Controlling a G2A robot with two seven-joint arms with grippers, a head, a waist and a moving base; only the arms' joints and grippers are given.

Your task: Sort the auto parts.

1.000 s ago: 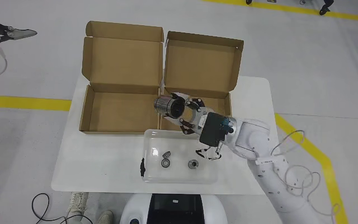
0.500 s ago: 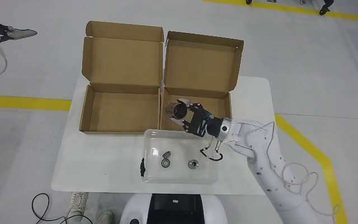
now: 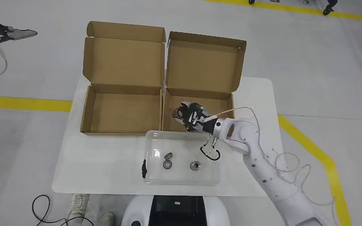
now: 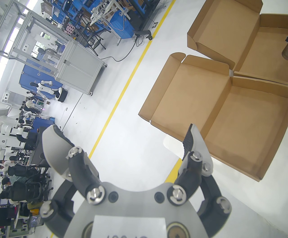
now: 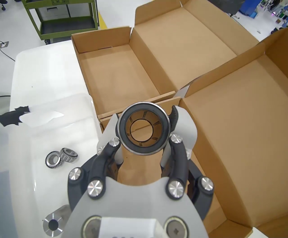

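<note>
Altogether two boxes [image 3: 121,113] [image 3: 219,107], three parts [image 3: 168,153] [image 3: 167,164] [image 3: 194,165] in tray [image 3: 181,176], one bearing [image 5: 121,128] tight in right tool [image 5: 144,115]; left tool [image 4: 121,133] agape.

The white table [image 3: 251,96] carries two open cardboard boxes side by side. One box [image 3: 218,110] lies beneath the right gripper [image 3: 186,113], the other box [image 3: 121,113] just beside it. A clear tray [image 3: 181,174] sits just on the near side of the gripper, under its wrist.

White table [image 3: 251,99] dead centre. A yellow floor line [image 3: 34,104] comes in toward its left side, and a second line [image 3: 308,148] bends past its right. Black cable [image 3: 38,204] loops on the floor off its near left corner. Green cart [image 5: 65,17] stands on the floor beyond it.
</note>
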